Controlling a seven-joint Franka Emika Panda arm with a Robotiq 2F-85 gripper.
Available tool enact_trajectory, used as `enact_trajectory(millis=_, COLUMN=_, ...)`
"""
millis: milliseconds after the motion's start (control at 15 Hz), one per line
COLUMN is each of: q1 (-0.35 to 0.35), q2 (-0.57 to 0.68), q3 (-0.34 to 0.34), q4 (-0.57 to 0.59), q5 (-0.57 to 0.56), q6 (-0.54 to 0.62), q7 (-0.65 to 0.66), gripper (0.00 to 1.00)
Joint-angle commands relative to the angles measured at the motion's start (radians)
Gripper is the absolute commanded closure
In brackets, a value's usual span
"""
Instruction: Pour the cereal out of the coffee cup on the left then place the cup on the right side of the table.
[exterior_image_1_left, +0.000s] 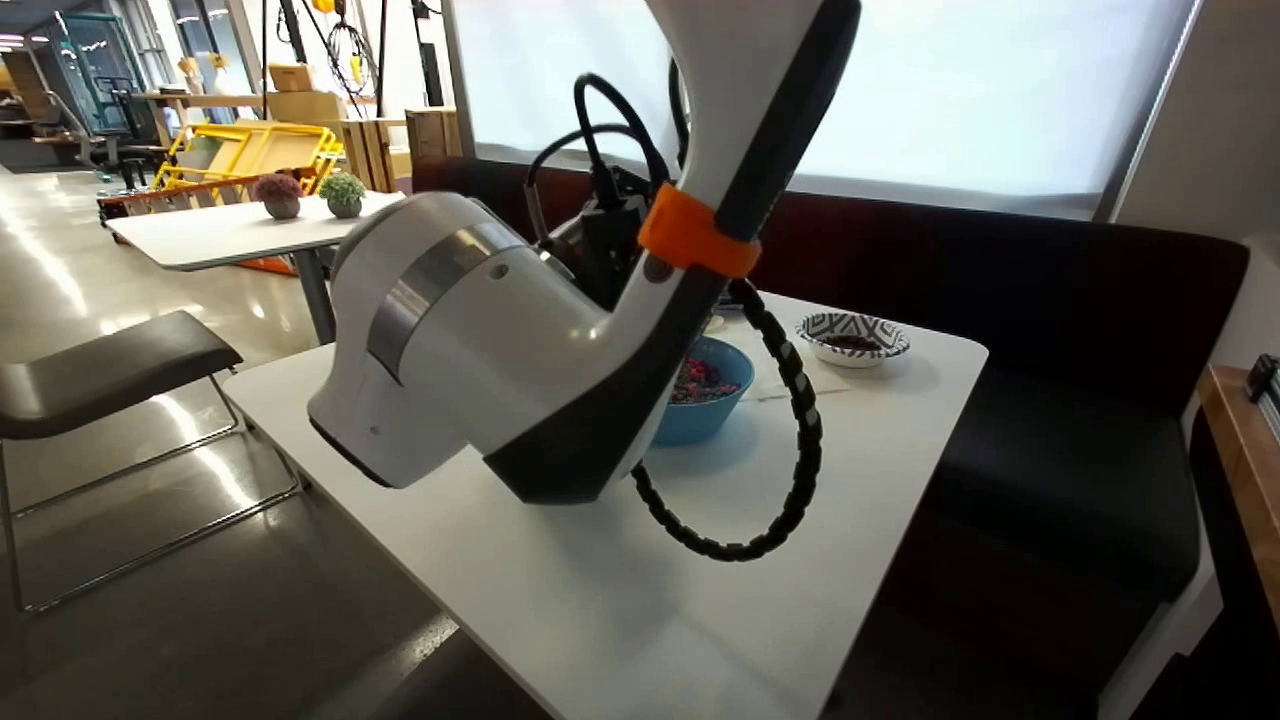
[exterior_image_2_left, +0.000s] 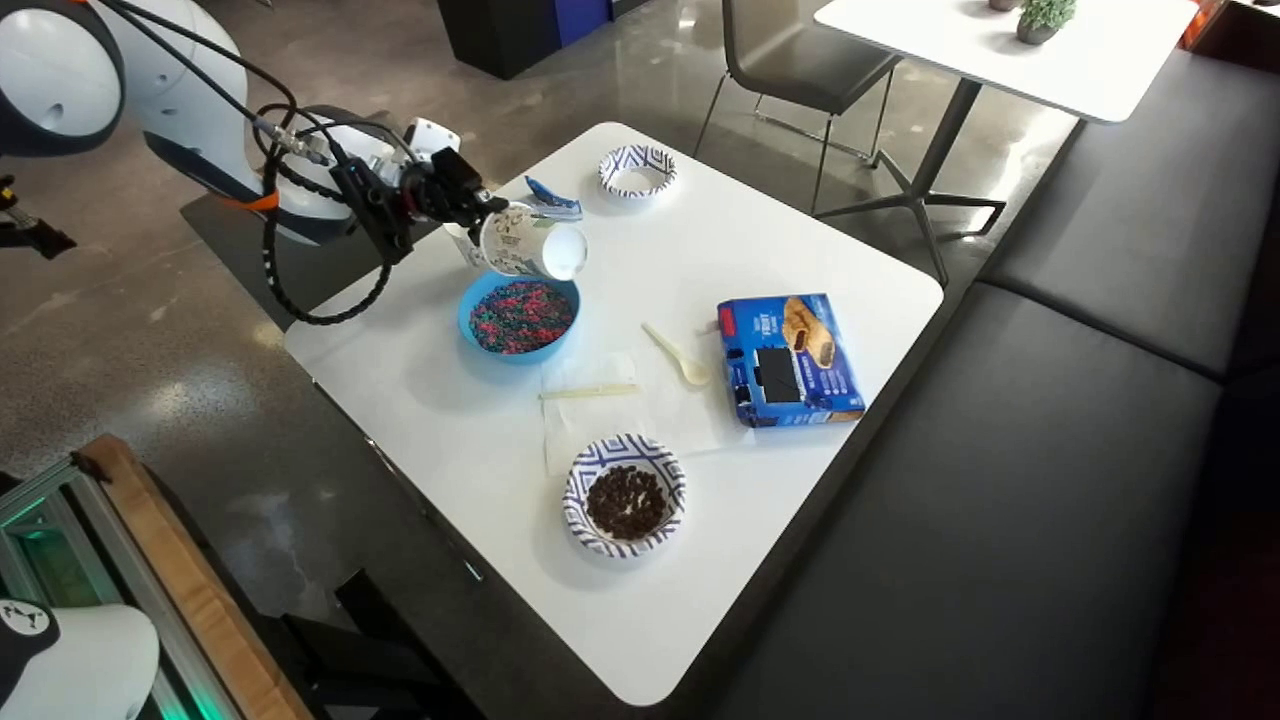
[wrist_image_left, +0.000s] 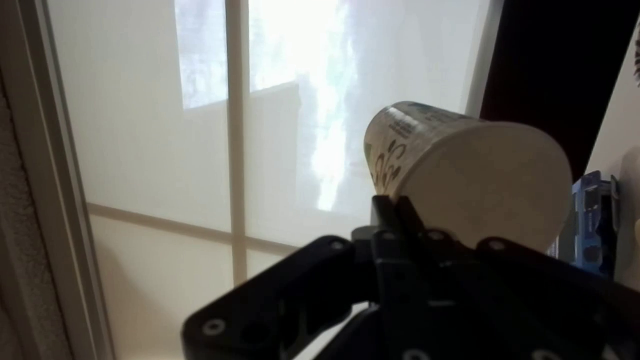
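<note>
White table (exterior_image_2_left: 780, 245) is topped w/ blue box (exterior_image_2_left: 775, 328); pinched by its edge in gripper (wrist_image_left: 393, 204), nr. blue bowl (exterior_image_1_left: 697, 424), coffee cup (exterior_image_2_left: 515, 240) is held abv. table, tipped sideways; pale spoon (exterior_image_2_left: 691, 370) is laid just beside box

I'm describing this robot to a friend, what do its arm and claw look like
The arm is white and rounded, with dark panels, a grey ring, an orange band and a ribbed black cable. The claw is black with round screw heads.
</note>
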Motion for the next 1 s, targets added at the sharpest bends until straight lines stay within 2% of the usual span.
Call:
enact_trajectory(millis=0, q1=-0.056, q2=-0.162, q3=0.066, q4=-0.064, q5=0.024, q6=0.035, q7=-0.012, gripper=0.99)
enact_trajectory(millis=133, q1=-0.093, q2=-0.241, q3=0.095, q4=-0.069, q5=0.055, q6=0.055, q7=-0.054, gripper=0.99)
enact_trajectory(millis=333, q1=-0.153, q2=-0.340, q3=0.113, q4=-0.077, q5=0.052, q6=0.159, q7=-0.174, gripper=0.99)
enact_trajectory(millis=600, q1=-0.241, q2=-0.402, q3=0.108, q4=-0.050, q5=0.091, q6=0.395, q7=-0.240, gripper=0.99)
enact_trajectory(millis=933, q1=-0.329, q2=-0.404, q3=0.096, q4=-0.052, q5=0.221, q6=0.704, q7=-0.255, gripper=0.99)
